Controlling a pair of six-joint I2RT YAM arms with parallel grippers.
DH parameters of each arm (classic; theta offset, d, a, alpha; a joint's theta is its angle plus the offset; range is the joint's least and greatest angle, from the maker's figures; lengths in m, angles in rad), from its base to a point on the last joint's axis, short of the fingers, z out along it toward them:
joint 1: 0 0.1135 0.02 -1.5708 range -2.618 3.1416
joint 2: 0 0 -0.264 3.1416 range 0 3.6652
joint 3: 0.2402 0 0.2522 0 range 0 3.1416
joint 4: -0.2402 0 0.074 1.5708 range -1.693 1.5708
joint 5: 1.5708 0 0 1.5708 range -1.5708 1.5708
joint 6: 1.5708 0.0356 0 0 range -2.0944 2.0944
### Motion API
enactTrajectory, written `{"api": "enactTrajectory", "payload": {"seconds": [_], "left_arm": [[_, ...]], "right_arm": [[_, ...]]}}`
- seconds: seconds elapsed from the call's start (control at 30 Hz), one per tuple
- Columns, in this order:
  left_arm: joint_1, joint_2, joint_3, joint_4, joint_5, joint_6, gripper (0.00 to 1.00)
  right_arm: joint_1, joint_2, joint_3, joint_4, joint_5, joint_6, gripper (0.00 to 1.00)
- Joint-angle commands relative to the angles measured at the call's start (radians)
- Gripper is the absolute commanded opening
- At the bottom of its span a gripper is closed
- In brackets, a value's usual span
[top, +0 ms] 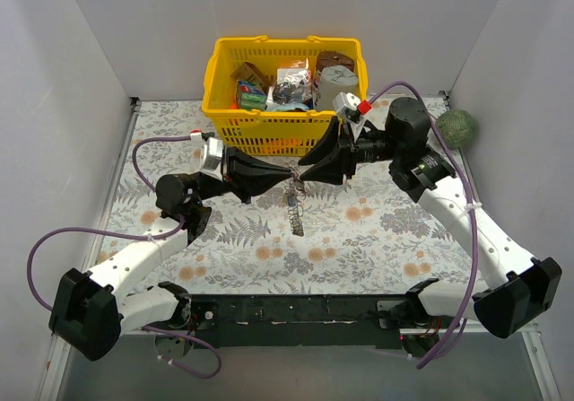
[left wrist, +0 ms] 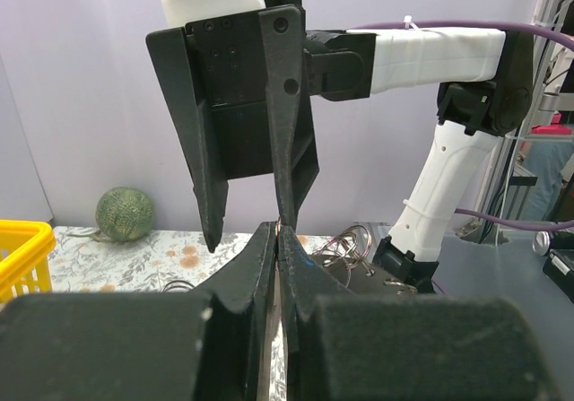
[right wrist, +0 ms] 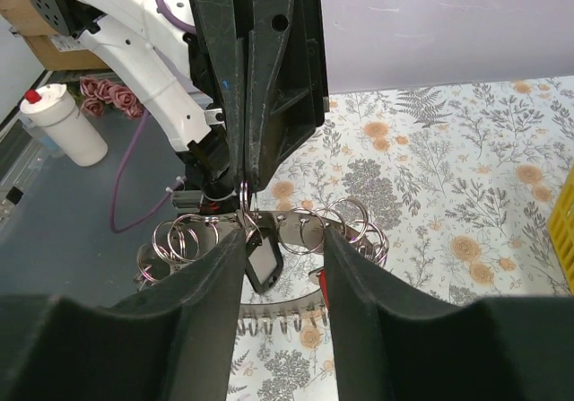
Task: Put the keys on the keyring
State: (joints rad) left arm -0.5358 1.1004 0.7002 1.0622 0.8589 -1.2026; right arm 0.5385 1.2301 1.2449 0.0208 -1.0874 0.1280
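The keyring, a wide metal band with a toothed lower rim and several small split rings, hangs above the floral table. It also shows in the top view. My left gripper is shut on one of its small split rings and holds it up. A black key head dangles from that ring. My right gripper is open, its fingers either side of the black key head and the band. A small red piece shows by the right finger. A bit of a blue key shows among the rings.
A yellow basket full of packets stands at the back, just behind both grippers. A green ball lies at the back right. A white bottle with a red cap stands off the table.
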Motion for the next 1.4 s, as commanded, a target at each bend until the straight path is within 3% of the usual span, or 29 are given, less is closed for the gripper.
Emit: {"api": "enactTrajectory", "payload": {"seconds": [0.0,0.13,0.43,1.2,1.37], "left_arm": [[0.003,-0.01,0.01,0.064,-0.009,-0.011,0.0],[0.005,-0.008,0.012,0.061,-0.006,-0.012,0.0],[0.005,-0.019,0.012,0.058,-0.014,0.0,0.0],[0.003,-0.03,0.013,0.055,-0.017,0.011,0.0],[0.005,-0.037,0.015,0.035,0.006,0.017,0.0]], "right_arm": [[0.009,0.009,-0.002,0.08,-0.025,0.041,0.44],[0.012,0.012,-0.004,0.093,-0.026,0.053,0.27],[0.012,0.016,-0.015,0.071,-0.031,0.041,0.01],[0.028,-0.012,-0.018,-0.094,0.012,-0.091,0.01],[0.021,-0.034,0.043,-0.179,0.078,-0.185,0.3]]}}
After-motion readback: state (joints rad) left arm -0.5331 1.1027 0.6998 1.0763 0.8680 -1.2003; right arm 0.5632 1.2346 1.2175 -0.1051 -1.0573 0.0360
